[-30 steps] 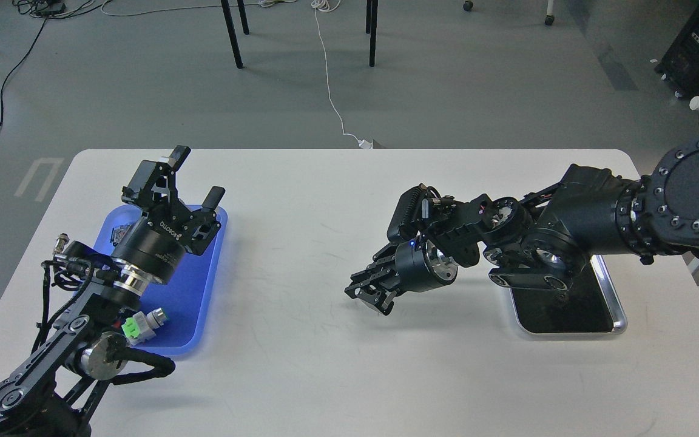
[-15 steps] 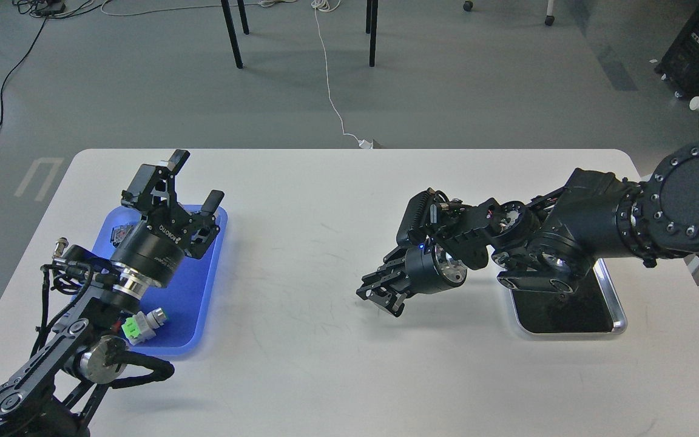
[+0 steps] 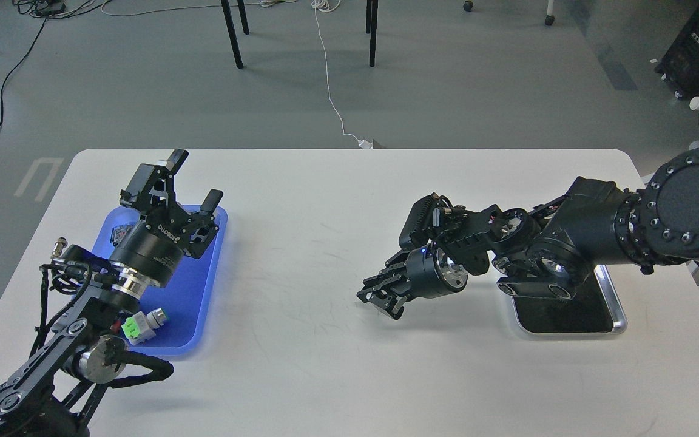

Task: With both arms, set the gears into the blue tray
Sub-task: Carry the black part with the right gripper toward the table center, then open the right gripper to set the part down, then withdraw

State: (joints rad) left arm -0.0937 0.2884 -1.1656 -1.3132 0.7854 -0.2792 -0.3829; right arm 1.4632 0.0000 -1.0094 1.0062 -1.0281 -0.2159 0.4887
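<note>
Behind right arm (image 3: 574, 243), metal tray (image 3: 613, 303) partly hidden; blue tray (image 3: 201, 285) under left gripper (image 3: 195, 179).

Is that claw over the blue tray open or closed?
Open. The left gripper holds its two fingers clearly apart above the blue tray, with nothing between them.

1. Bright blue tray (image 3: 201, 285); plain, no pattern.
2. White table (image 3: 325, 352); faint grey scuffs.
3. Black arms; silver wrist rings; white lettering on left gripper (image 3: 195, 179).
4. Black-bottomed metal tray (image 3: 617, 306); silver rim.
5. Green-and-silver connector (image 3: 142, 325) (over the blue tray's near end).
6. Grey floor (image 3: 446, 79); white cable (image 3: 329, 91).
</note>
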